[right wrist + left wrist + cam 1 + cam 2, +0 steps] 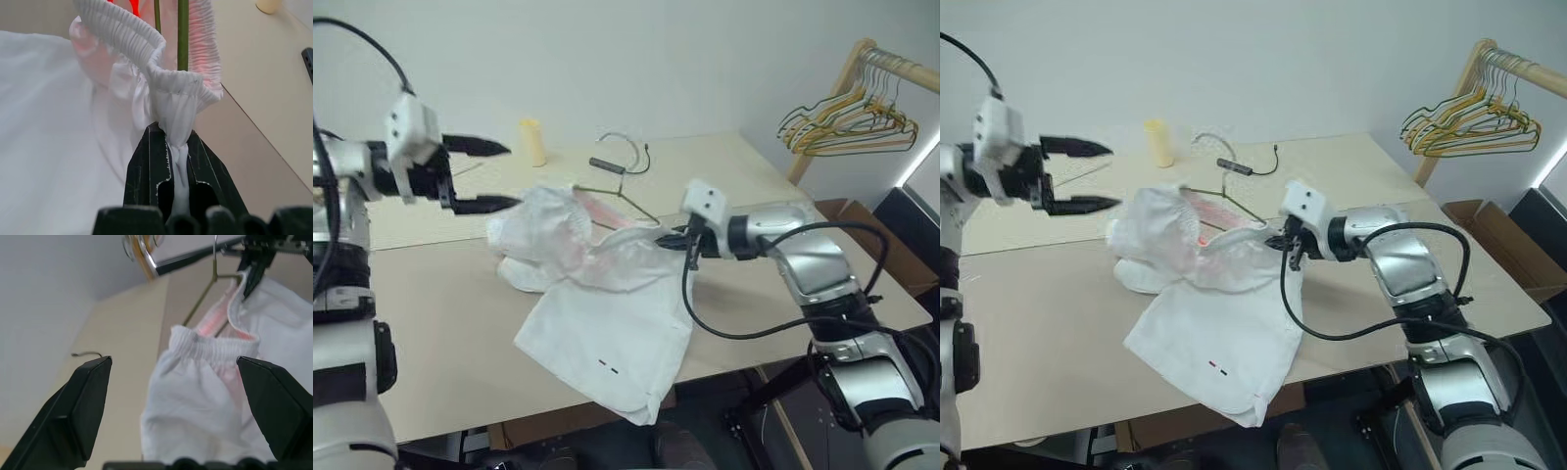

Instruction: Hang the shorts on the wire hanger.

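Note:
The white shorts (599, 323) hang from my right gripper over the table (431, 323), the gathered, pink-tinted waistband (211, 347) bunched up at the far end. The thin olive wire hanger (632, 205) lies partly inside that waistband, its wire (182, 34) passing through the opening and its pale hook (623, 138) pointing away. My right gripper (668, 238) is shut on the waistband edge (177, 93), cloth pinched between its fingers. My left gripper (512, 176) is open and empty, hovering to the left of the bunched cloth and slightly above it.
A pale yellow cylinder (532, 143) stands at the table's back. A small black device with a cable (607, 164) lies by the hanger's hook. A wooden rack holds several yellow and grey hangers (847, 122) at the right. A cardboard box (867, 225) sits beyond the table's right edge.

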You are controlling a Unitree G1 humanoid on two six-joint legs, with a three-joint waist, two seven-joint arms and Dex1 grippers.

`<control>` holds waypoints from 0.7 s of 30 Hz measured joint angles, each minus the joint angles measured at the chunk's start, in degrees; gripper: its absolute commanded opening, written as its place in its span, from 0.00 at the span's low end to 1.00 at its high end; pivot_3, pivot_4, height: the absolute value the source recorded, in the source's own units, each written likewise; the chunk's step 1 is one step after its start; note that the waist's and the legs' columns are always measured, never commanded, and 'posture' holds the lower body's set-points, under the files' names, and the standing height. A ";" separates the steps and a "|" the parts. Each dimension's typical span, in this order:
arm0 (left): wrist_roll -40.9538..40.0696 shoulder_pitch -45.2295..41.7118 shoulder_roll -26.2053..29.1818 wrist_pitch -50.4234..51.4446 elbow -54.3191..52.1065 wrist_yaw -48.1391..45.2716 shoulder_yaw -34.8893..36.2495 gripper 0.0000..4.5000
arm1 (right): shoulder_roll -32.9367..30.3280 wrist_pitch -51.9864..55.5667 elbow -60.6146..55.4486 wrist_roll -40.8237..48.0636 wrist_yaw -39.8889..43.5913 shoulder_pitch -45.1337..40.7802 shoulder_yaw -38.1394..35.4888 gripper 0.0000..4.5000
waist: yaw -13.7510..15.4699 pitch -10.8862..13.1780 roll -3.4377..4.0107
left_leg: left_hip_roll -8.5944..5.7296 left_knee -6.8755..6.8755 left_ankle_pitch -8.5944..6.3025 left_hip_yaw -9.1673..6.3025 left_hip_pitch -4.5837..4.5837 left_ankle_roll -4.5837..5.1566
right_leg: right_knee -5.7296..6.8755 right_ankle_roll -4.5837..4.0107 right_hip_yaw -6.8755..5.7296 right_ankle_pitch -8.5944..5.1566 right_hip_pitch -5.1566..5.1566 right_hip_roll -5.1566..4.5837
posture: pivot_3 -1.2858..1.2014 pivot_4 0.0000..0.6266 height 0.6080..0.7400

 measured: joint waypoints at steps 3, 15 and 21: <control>-1.76 1.33 -1.39 1.86 -1.87 2.14 2.07 0.99 | -0.95 8.79 -2.48 2.65 -3.11 0.39 -4.41 0.00 | -0.26 0.00 0.00 | 0.01 0.02 0.00 -0.01 0.03 0.00 | 0.06 0.00 0.01 0.00 0.01 0.00 | 0.43 0.00 1.00; -9.81 14.61 -6.36 8.10 -19.46 5.12 4.78 0.99 | 0.25 45.65 -7.18 2.79 -24.74 -1.54 -13.56 0.00 | -3.63 -0.01 0.01 | 0.00 0.01 0.00 -0.34 0.05 0.00 | 0.12 -0.01 0.13 0.01 0.00 -0.03 | 0.42 0.00 1.00; -15.16 18.27 -7.20 10.21 -26.28 7.11 8.68 0.99 | 7.91 52.38 -2.29 -6.09 -41.03 -3.35 -24.21 0.00 | -5.00 -0.01 0.01 | -0.04 0.01 0.00 -0.41 0.08 -0.01 | 0.15 0.01 0.15 0.02 0.03 -0.06 | 0.41 0.00 1.00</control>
